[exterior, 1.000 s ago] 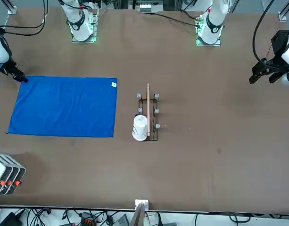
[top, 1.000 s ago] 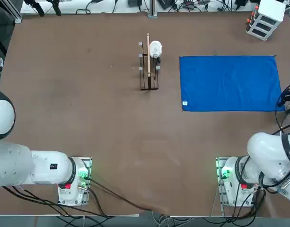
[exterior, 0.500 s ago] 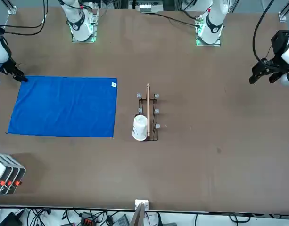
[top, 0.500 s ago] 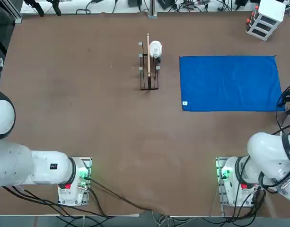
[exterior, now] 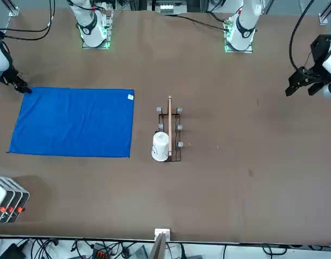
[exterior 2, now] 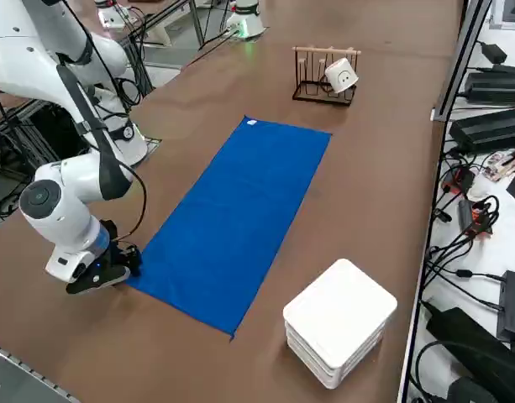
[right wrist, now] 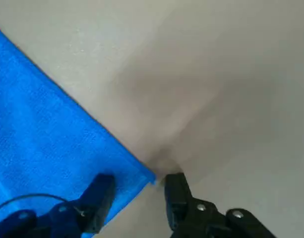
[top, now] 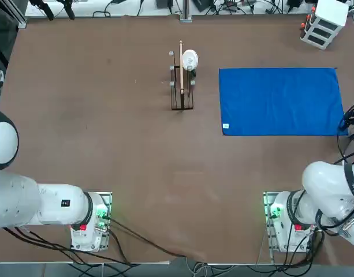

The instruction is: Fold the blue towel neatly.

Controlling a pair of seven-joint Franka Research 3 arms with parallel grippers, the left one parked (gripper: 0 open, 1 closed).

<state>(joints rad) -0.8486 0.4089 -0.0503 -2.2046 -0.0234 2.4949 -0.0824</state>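
Observation:
The blue towel (top: 280, 102) lies flat and spread out on the right half of the brown table, also seen in the front view (exterior: 73, 122) and the right side view (exterior 2: 232, 218). Its small white tag (top: 225, 126) is at the near left corner. My right gripper (top: 345, 123) is low at the towel's near right corner (exterior 2: 127, 260). In the right wrist view the gripper (right wrist: 140, 181) is open and straddles that corner. One fingertip (right wrist: 103, 184) is over the blue cloth (right wrist: 42, 139) and the other is over bare table. Nothing is held.
A wire rack (top: 181, 86) with a white cup (top: 189, 59) stands left of the towel. A white stacked box (exterior 2: 339, 321) sits at the far right corner of the table (top: 107, 115). Cables run along the table's far edge.
My right gripper has shifted slightly outward at the towel's near right corner. The towel has not moved.

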